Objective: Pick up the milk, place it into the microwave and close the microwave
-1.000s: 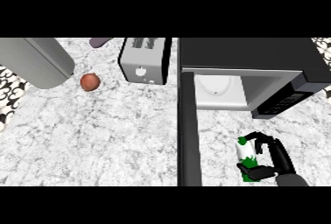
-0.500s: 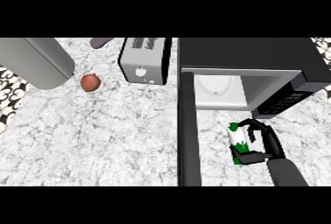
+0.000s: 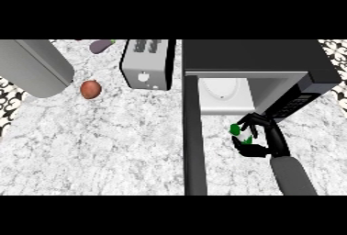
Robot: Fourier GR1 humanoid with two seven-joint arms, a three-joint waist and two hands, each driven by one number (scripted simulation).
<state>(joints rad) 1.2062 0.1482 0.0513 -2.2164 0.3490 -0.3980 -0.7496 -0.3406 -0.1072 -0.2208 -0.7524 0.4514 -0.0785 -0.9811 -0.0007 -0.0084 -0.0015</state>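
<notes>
Closer to microwave (image 3: 271,73), right hand (image 3: 263,142) clasps milk (image 3: 241,133).

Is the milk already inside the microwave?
No, the right hand holds the milk in front of the open microwave.

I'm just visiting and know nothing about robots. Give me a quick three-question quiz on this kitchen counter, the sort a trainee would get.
1. True or false: the microwave has its door shut.
2. What is the right hand holding? A) a spoon B) the milk C) a cup
3. Fill in: in the head view, the toaster stands to the ___ of the microwave.

Key: 1 false, the door is open; 2 B; 3 left.
</notes>
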